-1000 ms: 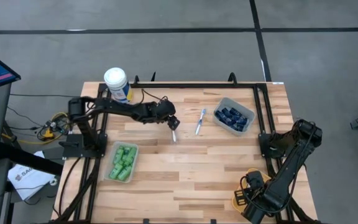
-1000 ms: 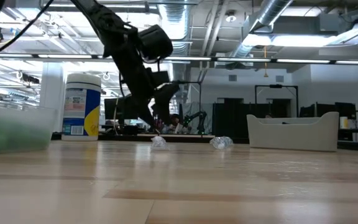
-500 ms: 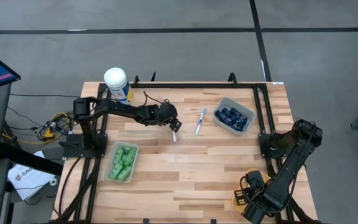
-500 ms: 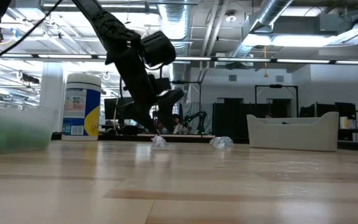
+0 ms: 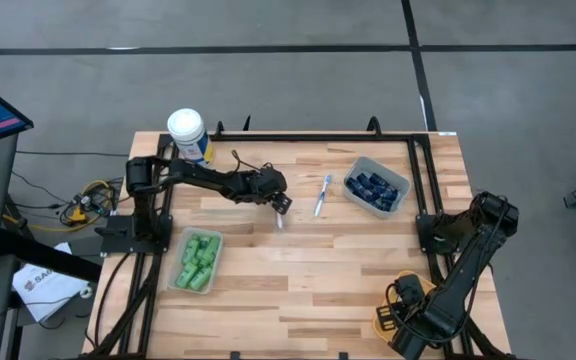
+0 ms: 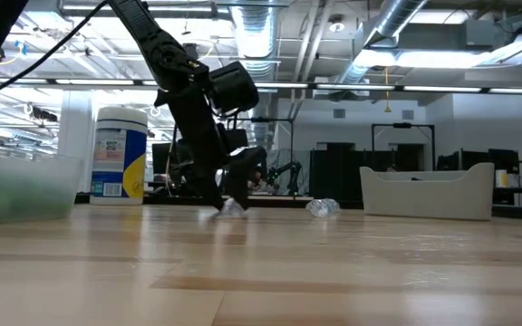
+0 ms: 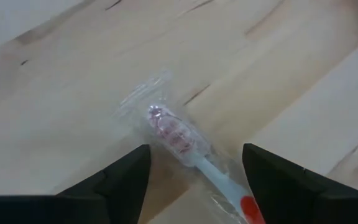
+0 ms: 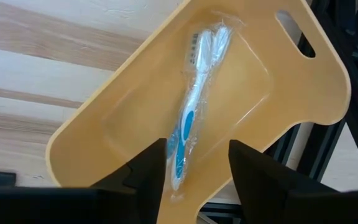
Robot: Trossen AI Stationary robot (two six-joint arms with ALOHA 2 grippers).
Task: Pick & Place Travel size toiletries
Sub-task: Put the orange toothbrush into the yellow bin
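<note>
A white toothbrush with pink bristles (image 7: pixel 174 135), in clear wrap, lies flat on the wooden table (image 5: pixel 308 270) near its middle. My left gripper (image 7: pixel 194 163) is open and low over it, slanting down, with one finger on each side of the neck and neither touching it. In the high view the gripper (image 5: pixel 281 204) covers the brush's far end (image 5: pixel 279 219). A blue toothbrush (image 5: pixel 322 195) lies to the right. My right gripper (image 8: pixel 194 158) stands open above a yellow tray (image 8: pixel 123 118) that holds a wrapped blue and white toothbrush (image 8: pixel 191 106).
A clear bin of green bottles (image 5: pixel 197 261) sits at the near left. A bin of navy tubes (image 5: pixel 376 187) stands at the far right. A white-lidded canister (image 5: pixel 187 131) stands at the far left corner. The yellow tray (image 5: pixel 385 322) is at the near right edge.
My left gripper has come down toward the pink-bristled toothbrush and rolled a little. Its fingertips are now close to the table on either side of the brush. The toothbrush has not moved.
</note>
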